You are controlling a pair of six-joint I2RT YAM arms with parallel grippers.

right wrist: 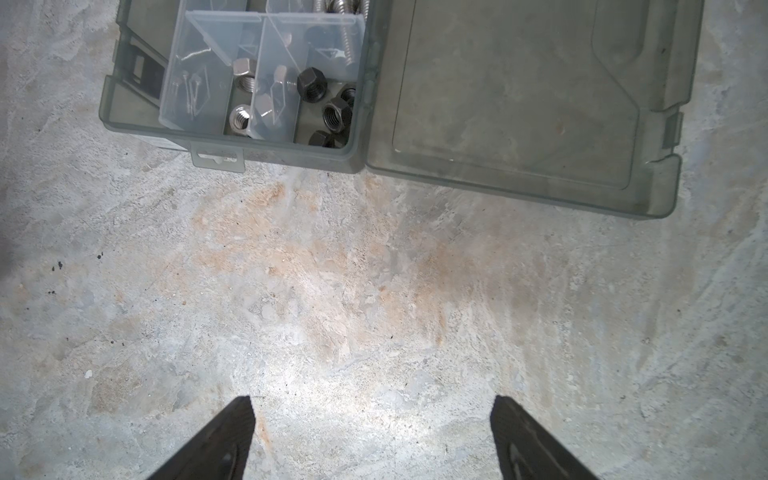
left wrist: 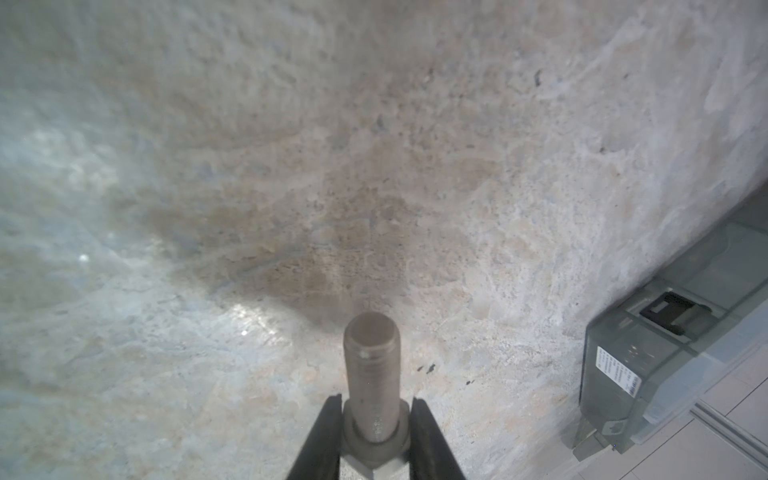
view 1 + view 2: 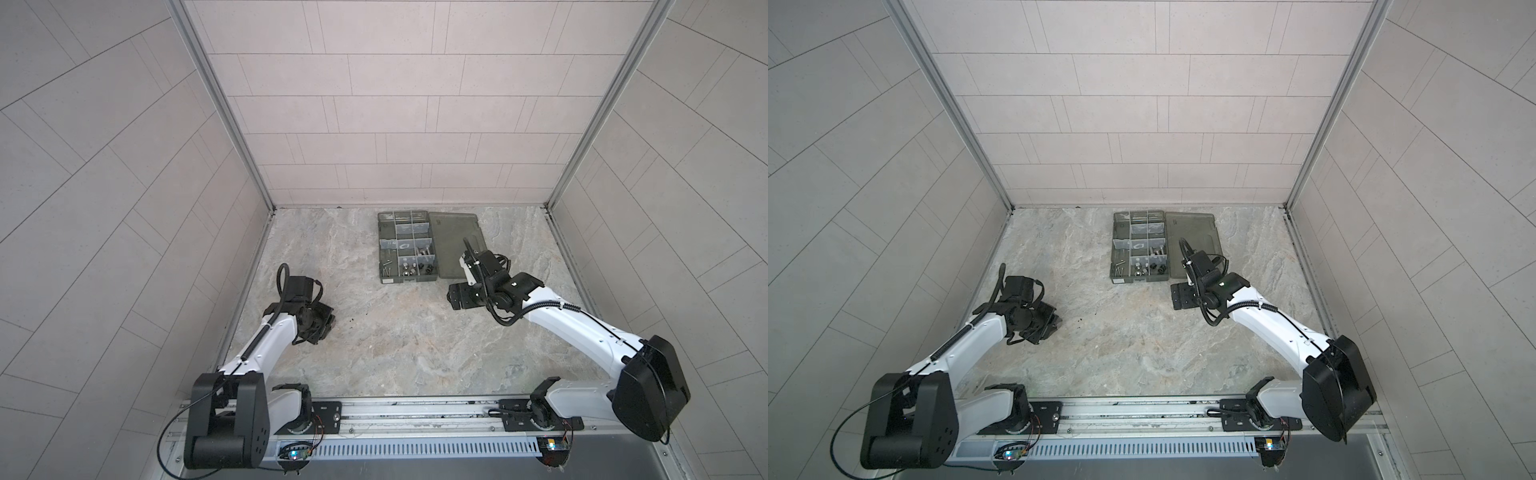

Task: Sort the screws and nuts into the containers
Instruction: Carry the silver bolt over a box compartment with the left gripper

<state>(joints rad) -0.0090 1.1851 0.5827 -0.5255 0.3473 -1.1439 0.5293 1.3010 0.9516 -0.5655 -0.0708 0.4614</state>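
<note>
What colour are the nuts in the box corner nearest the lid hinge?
Those nuts are black; the right wrist view shows them best.

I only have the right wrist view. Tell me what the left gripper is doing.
Observer: The left gripper is shut on a thick silver bolt, clamped at its head end, with the shaft pointing out beyond the fingertips.
Operator: Give me its position.
Observer: In both top views it is to the left of the organizer box, nearer the viewer and well apart from it.
</note>
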